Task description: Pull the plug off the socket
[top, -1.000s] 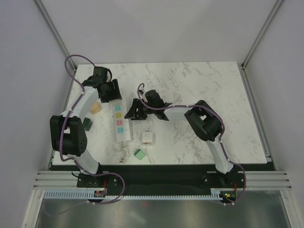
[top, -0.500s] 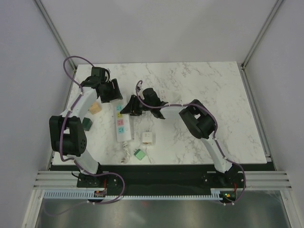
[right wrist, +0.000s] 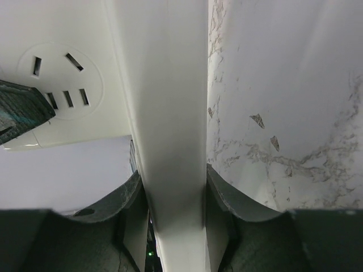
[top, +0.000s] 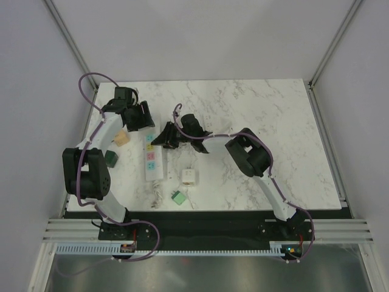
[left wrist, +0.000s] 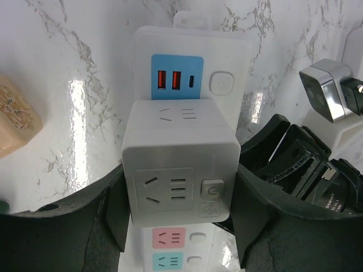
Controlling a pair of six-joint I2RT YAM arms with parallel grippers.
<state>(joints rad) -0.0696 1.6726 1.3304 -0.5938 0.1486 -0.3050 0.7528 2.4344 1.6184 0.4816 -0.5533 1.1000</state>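
Observation:
The socket is a long white power strip lying lengthwise left of centre. In the left wrist view its blue USB face and pink outlet show. The plug, a white cube adapter, sits over the strip's far end. I cannot tell whether its pins are still in. My left gripper is shut on the cube's two sides. My right gripper is shut on the strip's body from the right. The cube's round-socket side shows beside it.
A second white cube adapter and a small green plug lie near the front edge. A tan block and a dark green block lie left of the strip. The strip's short cord trails forward.
My right gripper has moved left to the strip's middle and closed on it. The strip has shifted slightly left. My left gripper has barely moved.

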